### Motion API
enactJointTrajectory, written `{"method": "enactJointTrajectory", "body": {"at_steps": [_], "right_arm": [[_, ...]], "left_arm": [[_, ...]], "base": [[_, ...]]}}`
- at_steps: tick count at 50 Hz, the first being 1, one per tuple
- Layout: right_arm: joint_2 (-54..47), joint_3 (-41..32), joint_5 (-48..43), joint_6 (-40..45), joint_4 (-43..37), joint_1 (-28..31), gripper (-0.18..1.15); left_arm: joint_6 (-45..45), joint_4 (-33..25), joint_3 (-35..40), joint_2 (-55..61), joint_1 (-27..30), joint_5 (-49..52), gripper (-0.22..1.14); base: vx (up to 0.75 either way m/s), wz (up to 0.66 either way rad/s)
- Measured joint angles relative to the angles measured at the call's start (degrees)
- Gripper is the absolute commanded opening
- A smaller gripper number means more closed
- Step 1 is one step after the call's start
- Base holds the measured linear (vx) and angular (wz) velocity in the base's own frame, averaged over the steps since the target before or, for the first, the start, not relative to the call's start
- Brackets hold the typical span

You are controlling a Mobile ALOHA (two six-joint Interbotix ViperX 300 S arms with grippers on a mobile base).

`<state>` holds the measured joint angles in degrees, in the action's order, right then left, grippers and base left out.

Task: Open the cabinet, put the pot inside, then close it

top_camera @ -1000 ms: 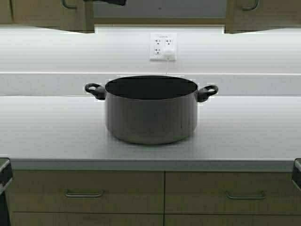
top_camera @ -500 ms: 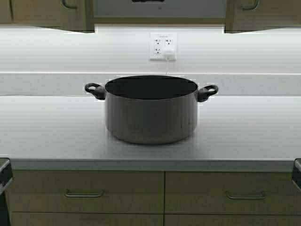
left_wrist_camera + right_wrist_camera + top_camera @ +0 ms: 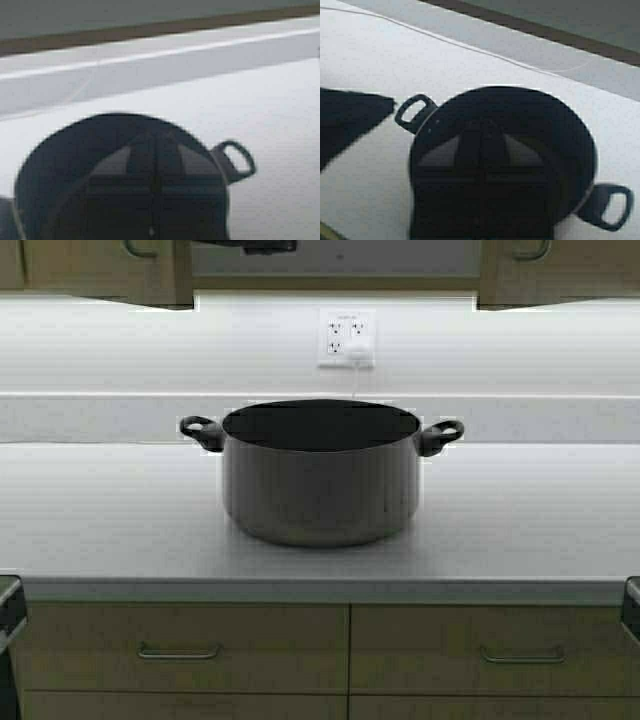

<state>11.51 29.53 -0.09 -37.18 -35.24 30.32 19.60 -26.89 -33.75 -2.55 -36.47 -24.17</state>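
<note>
Since the pot (image 3: pixel 320 475) sits on the counter (image 3: pixel 100 510) in front of me, upright and with nothing in it, the main job is not yet done. From my high camera I see it about midway across the worktop, its two black loop handles (image 3: pixel 201 431) sticking out to either side, the wall socket (image 3: pixel 346 338) on the backsplash straight behind it. Along the top edge hang the cabinet (image 3: pixel 95 270) doors; between them is a lighter gap where the inside seems to show, so I judge the doors are at least partly open. A dark shape (image 3: pixel 245 245) pokes into that gap from the left; I take it for part of one of my arms, but I cannot tell which part. Below the counter are the drawers (image 3: pixel 180 645), which I leave alone.

My left wrist camera looks down from above into the pot's dark inside, one loop handle clear at its side, pale counter around it. My left pincer shows there, shut.

My right wrist camera gives much the same from the other side: the pot's rim, both handles, and part of my other arm, dark, at the left edge. My right pincer is visible too, shut.

By my reckoning, lifting the pot in and shutting the doors are both left.
</note>
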Motion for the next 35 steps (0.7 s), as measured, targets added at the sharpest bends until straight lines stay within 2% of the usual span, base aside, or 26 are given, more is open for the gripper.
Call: {"method": "enactJointTrajectory", "body": {"at_steps": [15, 20, 23, 27, 32, 35], "right_arm": [[11.07, 9.58, -0.09, 0.35, -0.26, -7.38, 0.06], [14.77, 11.43, -0.18, 0.44, -0.44, -8.35, 0.14], [16.61, 12.13, 0.09, 0.18, -0.70, -7.91, 0.28], [18.46, 12.92, 1.05, 0.35, -2.46, -8.26, 0.57], [19.42, 14.15, 1.67, 0.62, -6.94, -7.82, 0.98], [19.42, 15.29, 1.67, 0.53, -10.99, -6.68, 1.07]], "left_arm": [[-0.18, 0.00, -9.58, -7.91, 2.81, -1.58, 0.03], [-0.53, -0.09, -12.22, -11.43, 3.87, -2.20, 0.04], [-1.05, -0.09, -13.27, -12.92, 3.78, -2.37, 0.07], [-2.55, 0.00, -14.77, -14.24, 2.72, -2.46, 0.20], [-5.89, -0.09, -16.88, -15.38, 1.32, -3.34, 0.49], [-8.53, 0.00, -18.37, -15.73, -0.44, -5.10, 0.69]], "base": [[0.00, 0.00], [0.00, 0.00], [0.00, 0.00], [0.00, 0.00], [0.00, 0.00], [0.00, 0.00]]}}
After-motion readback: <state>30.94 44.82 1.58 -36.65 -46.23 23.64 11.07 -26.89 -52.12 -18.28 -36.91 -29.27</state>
